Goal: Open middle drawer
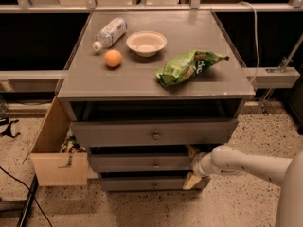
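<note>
— How is the cabinet recorded?
— Listed: middle drawer [137, 163], wood painted grey, matt and smooth; knob [155, 164], metal, a dull shine noted; cabinet top [189, 27], the same matt grey.
— And the loose items?
— Listed: bottle [110, 32], clear plastic, glossy; bowl [146, 42], pale, matt; bag [189, 66], green film, crinkled and glossy; side box [57, 168], plain brown cardboard; floor [236, 202], speckled, stone-like.
— The robot?
— Listed: gripper [191, 166], found at the right end of the middle drawer, tan, matt; arm [246, 163], smooth white shell.
</note>
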